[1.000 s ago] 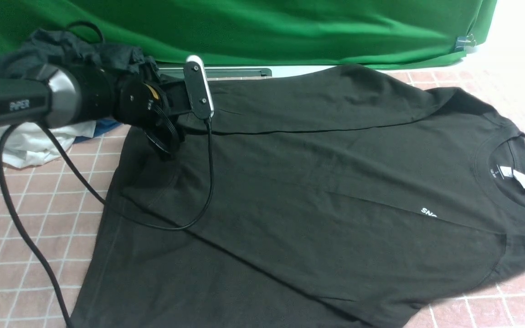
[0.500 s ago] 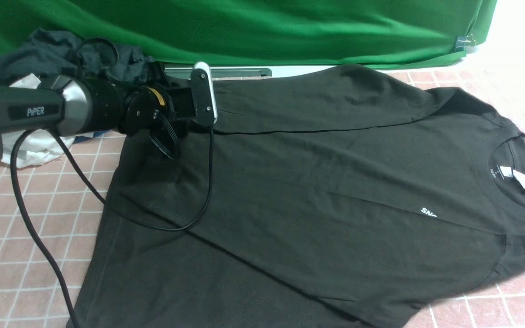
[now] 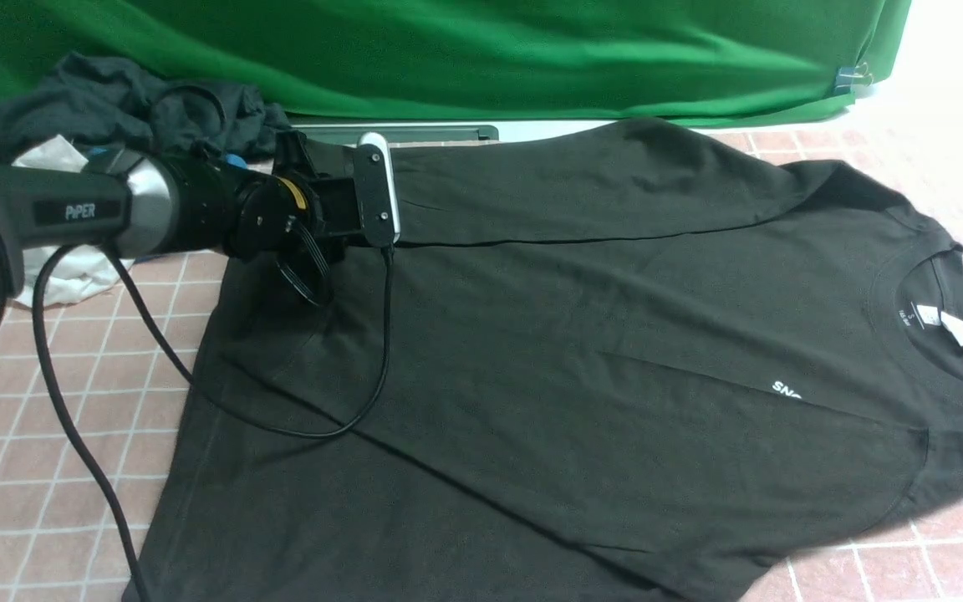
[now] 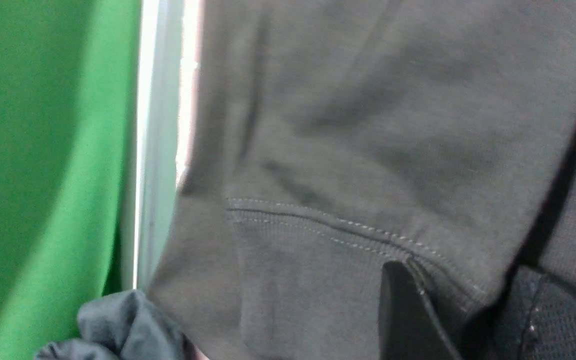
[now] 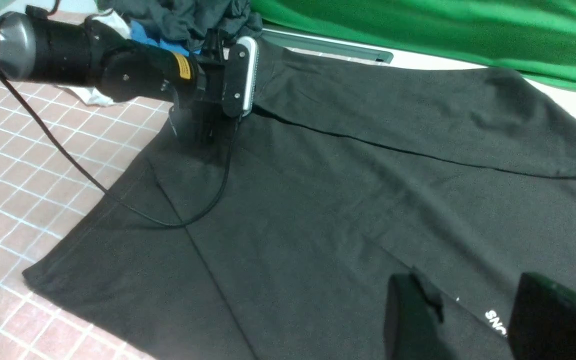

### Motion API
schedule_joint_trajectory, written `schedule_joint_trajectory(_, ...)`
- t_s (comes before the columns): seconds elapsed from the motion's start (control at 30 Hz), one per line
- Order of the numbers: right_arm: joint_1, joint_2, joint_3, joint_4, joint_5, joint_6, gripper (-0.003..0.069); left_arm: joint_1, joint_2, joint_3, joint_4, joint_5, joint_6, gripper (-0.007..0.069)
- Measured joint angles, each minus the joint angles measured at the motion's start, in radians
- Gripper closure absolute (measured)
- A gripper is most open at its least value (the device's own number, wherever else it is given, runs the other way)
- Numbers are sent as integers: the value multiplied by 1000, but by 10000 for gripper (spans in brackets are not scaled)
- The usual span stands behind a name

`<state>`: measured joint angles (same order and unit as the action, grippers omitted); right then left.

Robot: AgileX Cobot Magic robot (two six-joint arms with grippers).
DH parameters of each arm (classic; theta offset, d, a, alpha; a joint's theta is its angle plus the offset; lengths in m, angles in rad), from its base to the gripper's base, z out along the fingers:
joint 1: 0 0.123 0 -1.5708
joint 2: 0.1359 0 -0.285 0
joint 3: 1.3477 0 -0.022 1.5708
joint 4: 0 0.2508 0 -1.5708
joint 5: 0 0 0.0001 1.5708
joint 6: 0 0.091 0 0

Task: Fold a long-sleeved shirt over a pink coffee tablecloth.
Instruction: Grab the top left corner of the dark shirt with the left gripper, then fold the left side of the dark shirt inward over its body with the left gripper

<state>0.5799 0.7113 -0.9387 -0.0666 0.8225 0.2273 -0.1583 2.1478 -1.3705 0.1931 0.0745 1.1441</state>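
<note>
Centrally, the long-sleeved shirt (image 3: 532, 351) is lying spread over the pink coffee tablecloth (image 3: 72, 401), its neckline (image 3: 937, 318) pointing toward the right side of the front view and a white label (image 3: 947, 324) showing inside the collar. One sleeve (image 3: 582, 184) is lying folded along the far part of the body, its cuff (image 4: 308, 280) reaching toward the left arm; a second long fold is running diagonally across the near part, partly covering the white chest print (image 3: 786, 390). The left arm (image 3: 197, 205) is extending over the far left part of the shirt, and the left pincer (image 4: 453, 305) is pointing down at the cuff beside the sleeve seam. Its two fingers are standing apart, narrowly as far as the close view shows; whether cloth is being gripped between them cannot be told. The right pincer (image 5: 463, 310) is standing partly open, its fingers separated, with the shirt visible between and beyond them. A dark cable (image 3: 381, 368) is looping from the left arm over the shirt. A heap of dark, white and blue garments (image 3: 122, 104) is resting behind the left arm, near the shirt, while a green backdrop (image 3: 481, 58) is hanging along the far side, bearing a clip (image 3: 853, 78) near its right end.
</note>
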Motion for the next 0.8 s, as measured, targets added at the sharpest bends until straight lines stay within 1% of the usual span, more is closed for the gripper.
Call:
schedule_joint_trajectory(0.13,0,0,0,12,0,1,389,0,0,0,0,1,0,392)
schedule_joint_trajectory(0.17,0,0,0,13,0,1,389,0,0,0,0,6,0,448)
schedule_joint_trajectory(0.2,0,0,0,13,0,1,389,0,0,0,0,6,0,456)
schedule_joint_trajectory(0.23,0,0,0,13,0,1,389,0,-1,0,0,10,0,496)
schedule_joint_trajectory(0.27,0,0,0,14,0,1,389,0,-4,0,0,20,0,552)
schedule_joint_trajectory(0.3,0,0,0,14,0,1,389,0,-13,0,0,33,0,578)
schedule_joint_trajectory(0.47,0,0,0,15,9,1,389,0,-66,0,0,102,-17,587)
schedule_joint_trajectory(0.6,0,0,0,16,25,0,389,-13,-141,0,-2,238,-42,587)
schedule_joint_trajectory(0.63,0,0,0,16,25,0,389,-15,-144,0,-2,245,-43,587)
schedule_joint_trajectory(0.7,0,0,0,16,30,-4,389,-34,-172,0,-2,324,-51,587)
schedule_joint_trajectory(0.8,0,0,0,16,38,-15,389,-64,-199,0,-2,401,-53,587)
